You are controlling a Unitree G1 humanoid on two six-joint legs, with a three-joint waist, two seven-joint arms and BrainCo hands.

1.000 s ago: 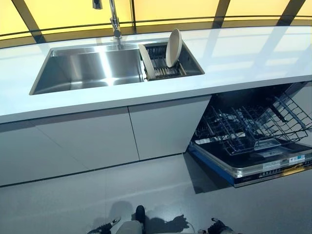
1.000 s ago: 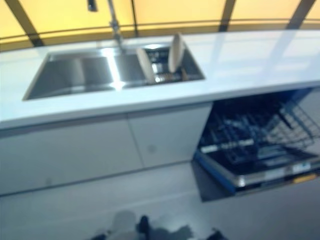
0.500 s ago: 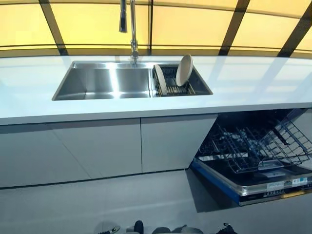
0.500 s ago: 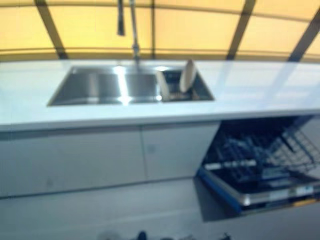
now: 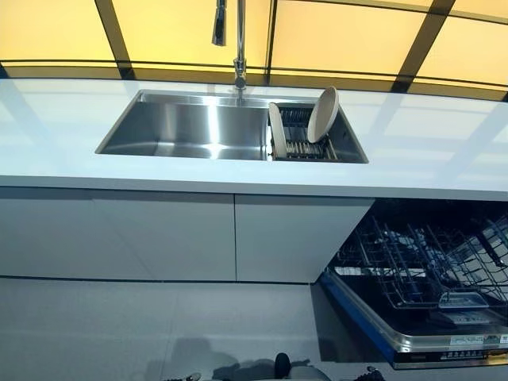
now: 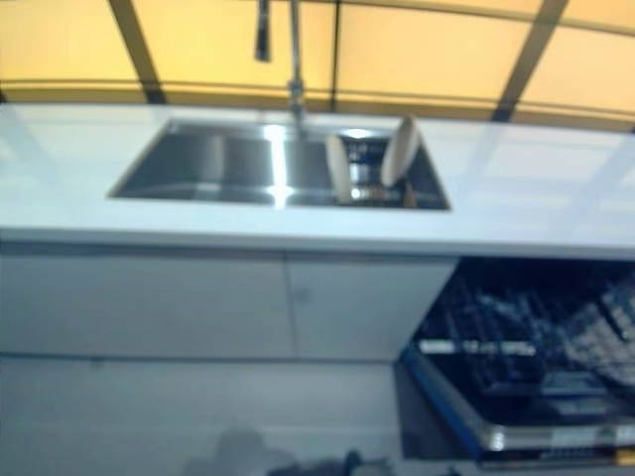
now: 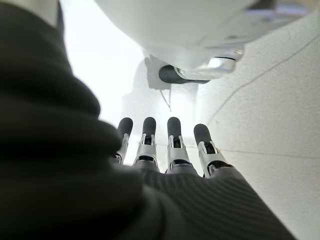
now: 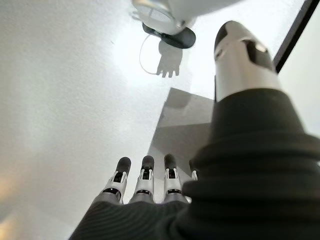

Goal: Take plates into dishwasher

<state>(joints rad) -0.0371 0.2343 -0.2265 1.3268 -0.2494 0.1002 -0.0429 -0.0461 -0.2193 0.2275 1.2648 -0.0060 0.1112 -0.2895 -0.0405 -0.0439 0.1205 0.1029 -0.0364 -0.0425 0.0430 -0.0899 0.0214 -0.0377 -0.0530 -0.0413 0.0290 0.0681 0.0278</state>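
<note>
Two cream plates stand on edge in a dark drying rack (image 5: pixel 300 143) at the right end of the steel sink (image 5: pixel 190 127): one leans at the rack's left (image 5: pixel 277 131), the other (image 5: pixel 323 114) stands at its back right. The dishwasher (image 5: pixel 429 278) is open at the lower right, its wire rack (image 5: pixel 432 262) pulled out and holding no plates. My left hand (image 7: pixel 165 150) and right hand (image 8: pixel 145 182) hang by my sides over the floor, fingers straight, holding nothing. Only the tips of both hands show at the bottom edge of the left eye view.
A tall tap (image 5: pixel 238 40) rises behind the sink. The white counter (image 5: pixel 413 159) runs across the view over grey cabinet doors (image 5: pixel 198 238). The pulled-out dishwasher door (image 5: pixel 413 349) juts over the grey floor at the lower right.
The whole picture has shifted: the camera moved, so the sink and plates now sit further right and more square-on. Nothing on the counter has moved.
</note>
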